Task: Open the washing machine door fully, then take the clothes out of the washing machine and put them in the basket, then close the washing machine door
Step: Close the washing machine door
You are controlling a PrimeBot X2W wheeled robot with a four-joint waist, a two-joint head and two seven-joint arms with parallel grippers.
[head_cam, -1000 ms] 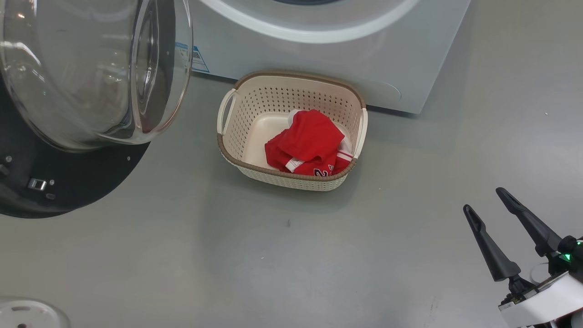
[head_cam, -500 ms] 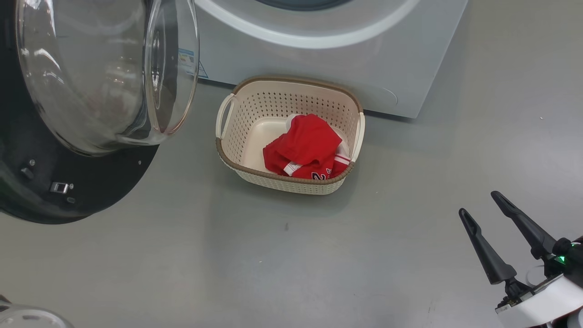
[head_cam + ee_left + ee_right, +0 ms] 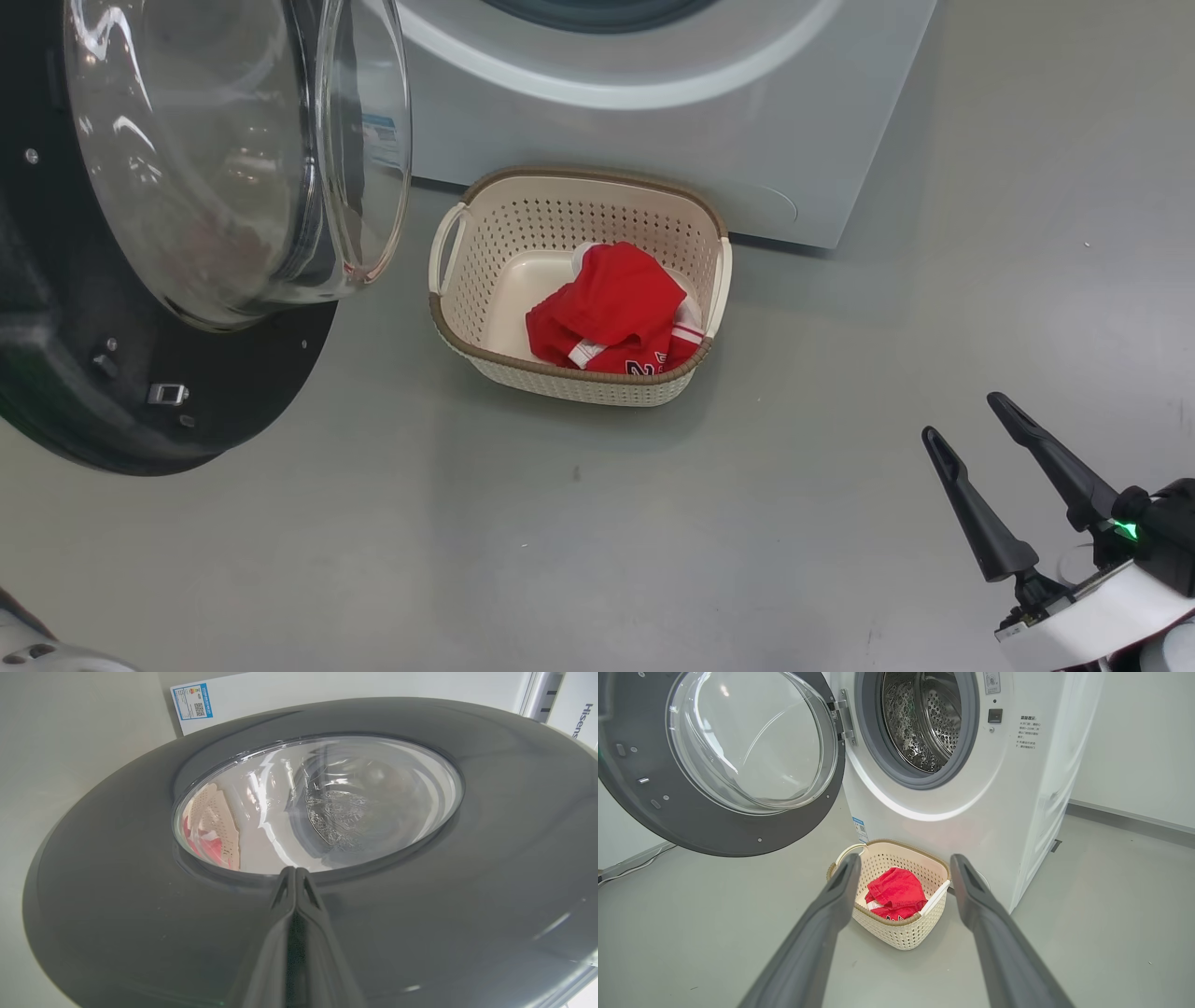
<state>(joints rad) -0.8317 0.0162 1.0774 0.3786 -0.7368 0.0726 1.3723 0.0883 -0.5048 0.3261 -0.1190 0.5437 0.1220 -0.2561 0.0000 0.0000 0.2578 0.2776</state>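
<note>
Pointing clenched left gripper at door rim, tips just under the glass; contact unclear. Holding right gripper spread, empty, aimed at basket with red shirt ahead.

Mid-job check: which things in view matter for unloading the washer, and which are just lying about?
Job: washing machine; washing machine door, open; basket; red garment inside it; left gripper, shut, at the door's outer face; right gripper, open.
Lying about: floor cable; skirting board.
</note>
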